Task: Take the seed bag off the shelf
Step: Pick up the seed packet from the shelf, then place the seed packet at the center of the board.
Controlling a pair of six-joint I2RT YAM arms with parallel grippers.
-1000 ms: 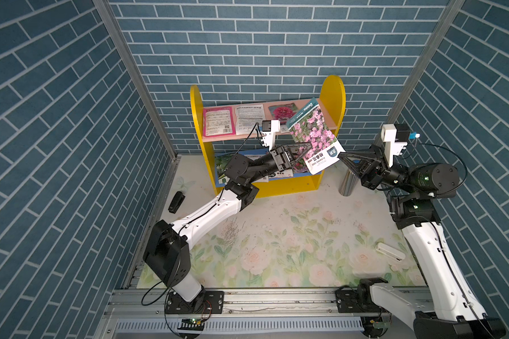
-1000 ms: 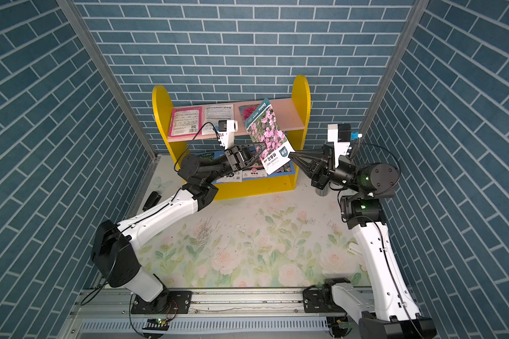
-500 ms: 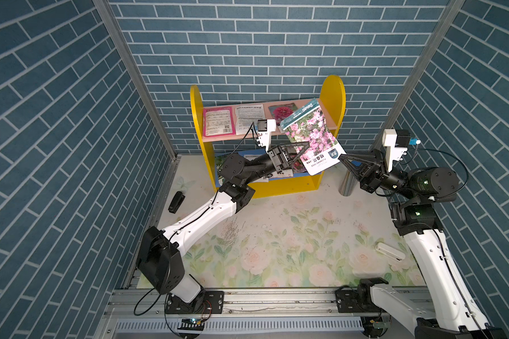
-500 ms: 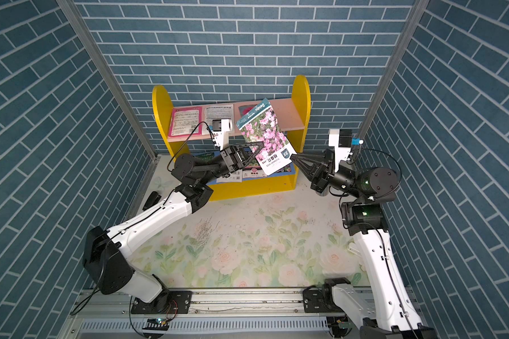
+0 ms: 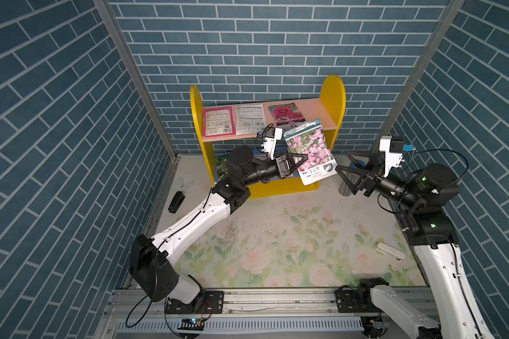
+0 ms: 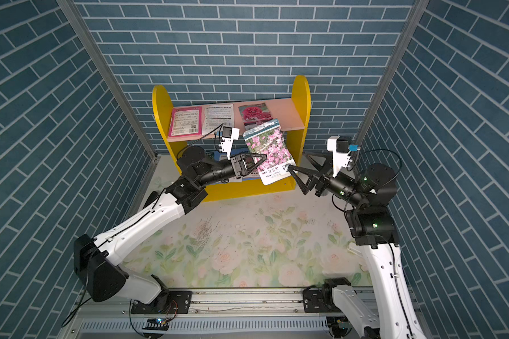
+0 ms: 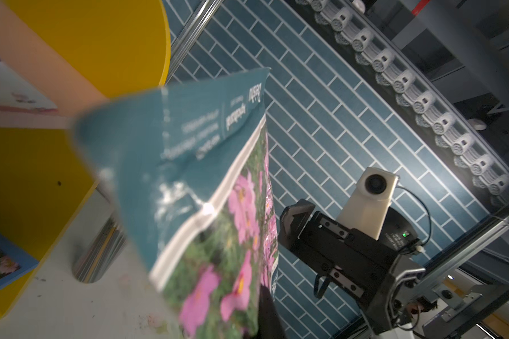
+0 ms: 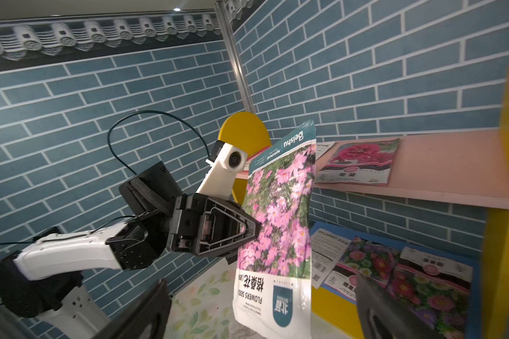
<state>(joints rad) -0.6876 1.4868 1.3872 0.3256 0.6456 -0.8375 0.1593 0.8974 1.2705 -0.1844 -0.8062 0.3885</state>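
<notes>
Seed bag [image 5: 307, 149]: off the shelf [image 5: 332, 97] and held in the air above the floral desk [image 5: 276, 240], upright with a slight tilt, its pink-flower face towards the right arm.

Left hand [image 5: 304, 158]: pressed together on the bag. In the right wrist view its black triangular fingers [image 8: 241, 226] pinch the bag's side edge at about mid-height. Both top views confirm the grip [image 6: 263, 157].

Right hand [image 5: 343, 160]: spread wide and holding nothing. In both top views its tips stand just beside the bag's lower white corner. The right wrist view shows the bag [image 8: 279, 223] standing between the two spread fingers [image 8: 376, 305], apart from each.

Position relative to the hands: the bag hangs at the tip of the left hand, between the two hands, with the right hand facing its printed side.

A metal cup [image 5: 346, 182] stands on the desk below the right hand, beside the shelf's yellow side panel.

Behind the bag, the pink upper board [image 5: 315, 108] carries three flat packets [image 5: 218, 120]. The blue lower board [image 8: 476, 264] carries further flower packets [image 8: 409, 281]. In the right wrist view the bag appears clear of both boards.
</notes>
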